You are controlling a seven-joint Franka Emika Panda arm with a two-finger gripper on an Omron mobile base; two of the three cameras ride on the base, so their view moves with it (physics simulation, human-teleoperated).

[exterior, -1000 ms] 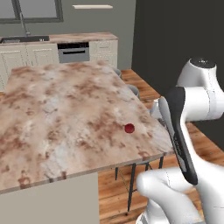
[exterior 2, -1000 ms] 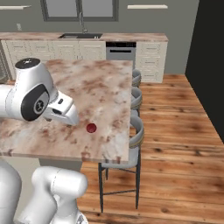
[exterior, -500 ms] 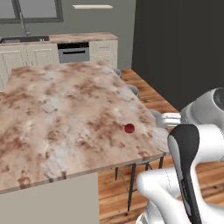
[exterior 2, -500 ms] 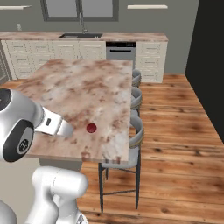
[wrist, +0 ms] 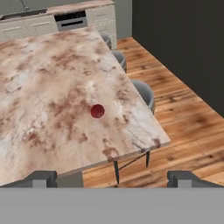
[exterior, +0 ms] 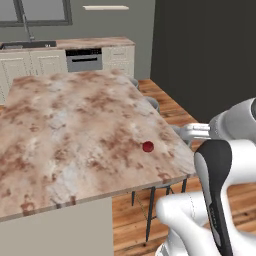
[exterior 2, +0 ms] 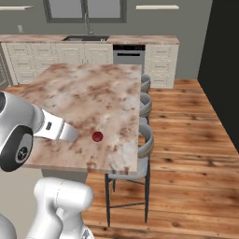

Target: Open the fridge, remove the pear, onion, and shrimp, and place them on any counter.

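The onion point(exterior: 148, 147) point(exterior 2: 97, 136) point(wrist: 97, 111), a small dark-red ball, lies on the beige marbled counter point(exterior: 75, 120) point(exterior 2: 93, 88) point(wrist: 43, 83), near its front right corner. My gripper point(wrist: 113, 179) is open with nothing between its fingers. It is pulled back from the counter's near edge, well short of the onion and above it. Both dark fingertips point(wrist: 41, 178) rise at the bottom of the hand view, far apart. The fridge, pear and shrimp are out of view.
Grey stools point(exterior 2: 145, 140) point(wrist: 144, 94) line the counter's right side over a wooden floor point(exterior 2: 186, 154). A far white-cabinet counter with sink point(exterior 2: 86, 38) and dishwasher point(exterior: 84, 59) runs along the back wall. A dark wall point(exterior: 210, 50) stands on the right.
The arm has swung down and back from over the counter, away from the onion. The onion has stayed where it lay. The gripper has remained open.
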